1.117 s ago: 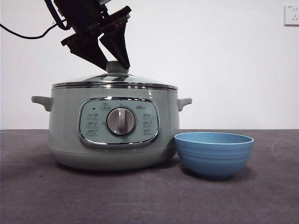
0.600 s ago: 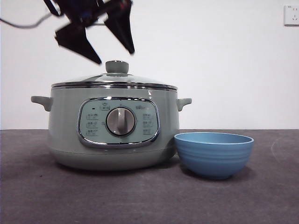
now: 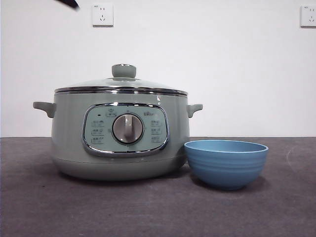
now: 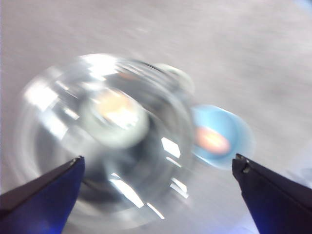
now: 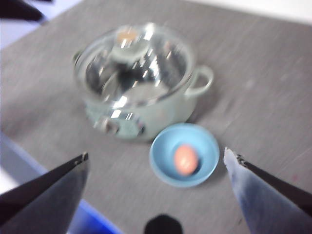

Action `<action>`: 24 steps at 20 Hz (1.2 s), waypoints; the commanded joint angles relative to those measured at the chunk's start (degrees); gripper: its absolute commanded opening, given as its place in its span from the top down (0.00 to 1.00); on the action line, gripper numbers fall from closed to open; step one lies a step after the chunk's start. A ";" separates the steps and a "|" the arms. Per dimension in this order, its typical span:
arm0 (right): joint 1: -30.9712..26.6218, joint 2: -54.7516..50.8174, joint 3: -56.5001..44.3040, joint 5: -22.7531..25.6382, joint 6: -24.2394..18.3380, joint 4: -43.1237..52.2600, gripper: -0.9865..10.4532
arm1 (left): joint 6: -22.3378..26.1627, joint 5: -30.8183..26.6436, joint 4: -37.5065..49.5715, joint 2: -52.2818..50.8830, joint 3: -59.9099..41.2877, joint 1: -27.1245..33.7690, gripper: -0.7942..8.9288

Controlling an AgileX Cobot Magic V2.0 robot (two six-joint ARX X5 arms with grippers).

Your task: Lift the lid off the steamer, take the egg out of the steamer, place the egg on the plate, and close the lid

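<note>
The pale-green steamer stands on the table with the glass lid sitting closed on it, its knob free. To its right is the plate, a blue ribbed bowl. From above, the egg lies inside the plate; the front view hides it behind the rim. My left gripper hangs open high above the lid, in a blurred picture, and shows as a black tip in the front view. Also open and holding nothing, my right gripper is high over the table.
The steamer has side handles sticking out left and right. The grey table stretches in front of both things. Wall sockets sit on the white wall behind.
The left gripper, which was around the lid's knob a second ago, opened, rose and drew off to the upper left. The lid stays on the steamer.
</note>
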 commanded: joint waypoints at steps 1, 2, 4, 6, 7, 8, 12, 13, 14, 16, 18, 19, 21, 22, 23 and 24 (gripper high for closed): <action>0.13 0.94 0.07 -3.19 0.42 -2.64 0.50 | -1.92 5.05 -5.68 -4.26 -0.46 0.09 0.37; 0.13 1.36 0.07 -4.42 0.42 -3.85 0.50 | -1.92 6.08 -7.45 -5.77 -0.48 0.09 0.37; 0.13 1.99 0.07 -6.71 0.39 -5.75 0.50 | -1.92 6.88 -10.03 -8.24 -0.46 0.04 0.37; 0.13 2.93 0.07 -10.08 0.42 -7.61 0.52 | -1.92 6.88 -13.05 -11.32 -0.46 0.02 0.49; 0.13 3.34 0.07 -10.75 0.42 -8.13 0.62 | -1.92 6.78 -14.32 -12.46 -0.46 0.04 0.66; 0.13 3.50 0.07 -10.67 0.39 -8.44 0.77 | -1.92 6.54 -15.15 -13.38 -0.46 0.04 0.87; 0.11 3.69 0.07 -10.64 0.39 -8.35 0.92 | -1.90 6.32 -16.15 -14.60 -0.46 0.04 0.92; 0.11 3.69 0.07 -10.49 0.42 -8.31 0.92 | -1.90 6.32 -16.13 -14.58 -0.46 0.04 0.92; 0.11 3.67 0.07 -10.51 0.35 -8.44 0.91 | -1.92 6.29 -16.13 -14.56 -0.46 0.04 0.92; 0.11 3.63 0.07 -10.47 0.35 -8.41 0.91 | -1.92 6.29 -16.11 -14.56 -0.46 0.04 0.92; 0.11 3.63 0.07 -10.40 0.35 -8.41 0.91 | -1.92 6.29 -16.41 -14.56 -0.46 0.04 0.92; 0.11 3.63 0.07 -10.43 0.35 -8.41 0.91 | -1.92 6.25 -16.39 -14.56 -0.46 0.04 0.92; 0.11 3.65 0.07 -10.43 0.35 -8.41 0.91 | -1.92 6.25 -16.37 -14.53 -0.46 0.04 0.92; 0.11 3.65 0.07 -10.40 0.35 -8.41 0.91 | -1.92 6.25 -16.37 -14.53 -0.46 0.04 0.92; 0.11 3.65 0.07 -10.40 0.35 -8.41 0.91 | -1.90 6.25 -16.37 -14.51 -0.46 0.04 0.92; 0.11 3.63 0.07 -10.40 0.35 -8.41 0.91 | -1.90 6.23 -16.37 -14.51 -0.48 0.04 0.92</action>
